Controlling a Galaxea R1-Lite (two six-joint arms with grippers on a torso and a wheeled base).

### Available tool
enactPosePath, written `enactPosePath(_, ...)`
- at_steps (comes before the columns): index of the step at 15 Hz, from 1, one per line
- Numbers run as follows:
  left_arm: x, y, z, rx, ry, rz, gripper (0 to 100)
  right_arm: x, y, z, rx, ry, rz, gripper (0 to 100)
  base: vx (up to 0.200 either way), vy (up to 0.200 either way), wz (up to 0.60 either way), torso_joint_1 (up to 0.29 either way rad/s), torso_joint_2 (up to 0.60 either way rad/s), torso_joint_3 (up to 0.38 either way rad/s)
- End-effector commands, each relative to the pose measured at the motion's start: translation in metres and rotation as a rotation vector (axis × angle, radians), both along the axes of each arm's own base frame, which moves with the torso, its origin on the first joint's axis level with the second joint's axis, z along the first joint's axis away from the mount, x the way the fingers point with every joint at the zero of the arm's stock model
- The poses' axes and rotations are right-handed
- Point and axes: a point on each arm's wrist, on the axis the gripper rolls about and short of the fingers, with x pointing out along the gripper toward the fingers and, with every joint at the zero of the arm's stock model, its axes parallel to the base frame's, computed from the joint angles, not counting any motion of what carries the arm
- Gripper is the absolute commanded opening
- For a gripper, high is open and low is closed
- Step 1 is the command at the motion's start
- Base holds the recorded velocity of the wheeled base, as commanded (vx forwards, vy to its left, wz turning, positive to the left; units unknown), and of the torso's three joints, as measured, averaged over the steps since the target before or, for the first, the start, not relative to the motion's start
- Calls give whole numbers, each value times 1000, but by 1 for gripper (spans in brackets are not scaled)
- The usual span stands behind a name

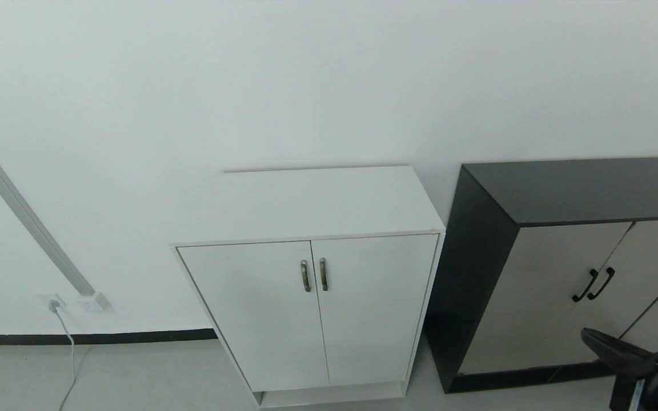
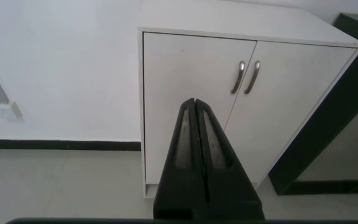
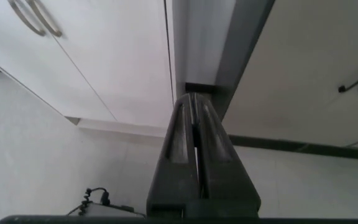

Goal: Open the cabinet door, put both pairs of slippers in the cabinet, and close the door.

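The white cabinet stands lower centre in the head view, both doors shut, its handles side by side. The left gripper and right gripper each have fingers pressed together, holding nothing.

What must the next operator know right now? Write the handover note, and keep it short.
Left gripper: shut, empty, held in front of the white cabinet.
Right gripper: shut, empty, low down, facing the gap between the white cabinet and the black cabinet to its right.
Cabinet: both doors are shut; the two metal handles sit side by side at the middle seam.
Done: nothing yet.
Left: open a door, put both pairs of slippers inside, close the door.
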Motion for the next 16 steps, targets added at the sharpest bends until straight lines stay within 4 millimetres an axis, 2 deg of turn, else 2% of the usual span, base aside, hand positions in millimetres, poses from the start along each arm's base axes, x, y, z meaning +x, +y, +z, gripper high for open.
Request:
enactPosePath(1,0,0,0,0,0,1,0,-24,-13,0,16,-24,6,0,0,0,0,0,0,0)
enactPosePath(10,0,0,0,0,0,0,0,-80,-41,-16,19,27,107,0,0,0,0,0,0,0)
enactPosePath(16,0,0,0,0,0,0,0,-98,-49,-28,45,13,190,0,0,0,0,0,0,0)
